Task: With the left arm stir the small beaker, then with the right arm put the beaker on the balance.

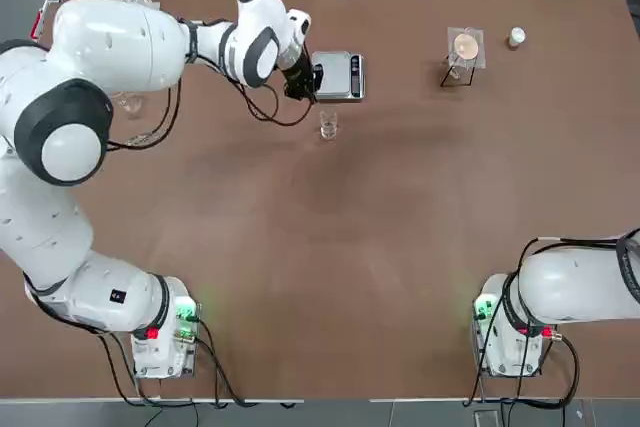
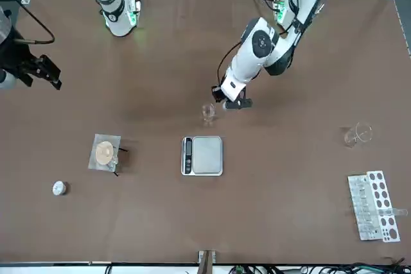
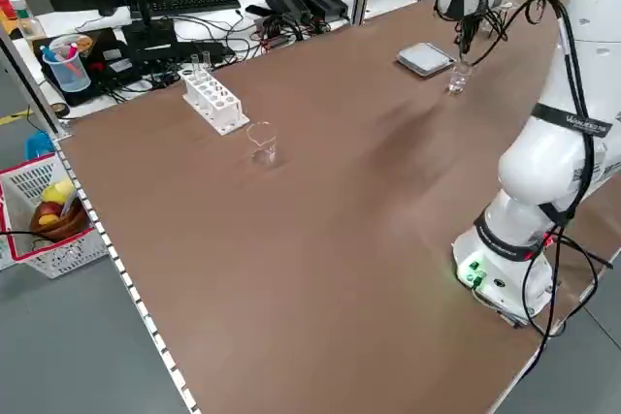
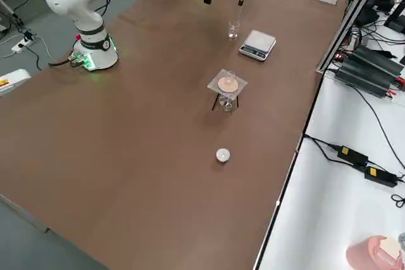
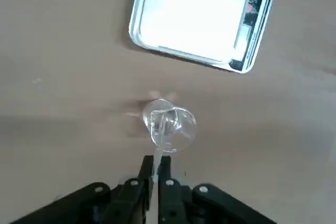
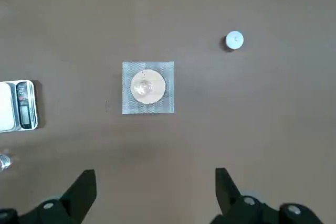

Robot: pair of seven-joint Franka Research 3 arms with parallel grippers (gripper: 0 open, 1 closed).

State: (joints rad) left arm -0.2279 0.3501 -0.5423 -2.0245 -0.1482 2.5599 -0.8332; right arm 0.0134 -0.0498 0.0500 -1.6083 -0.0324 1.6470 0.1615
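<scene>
Clear glass small beaker (image 5: 169,125): upright on counter (image 2: 154,216), near balance (image 2: 207,156); likely light, rigid, slippery, fragile; grip low on side wall, light even pressure, rim avoided. Left pincer (image 5: 157,167): above beaker, closed on thin clear rod (image 5: 158,162), rod tip reaching into beaker; lift rod clear before regrip, tipping risk. Right pincer (image 6: 156,184): open, parked at counter's right side, beyond stand with tan disc (image 6: 148,86).

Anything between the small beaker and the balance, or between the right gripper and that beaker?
Nothing visible stands between the small beaker and the balance. The right gripper is off to the side; the left gripper holds a rod into the beaker.
</scene>
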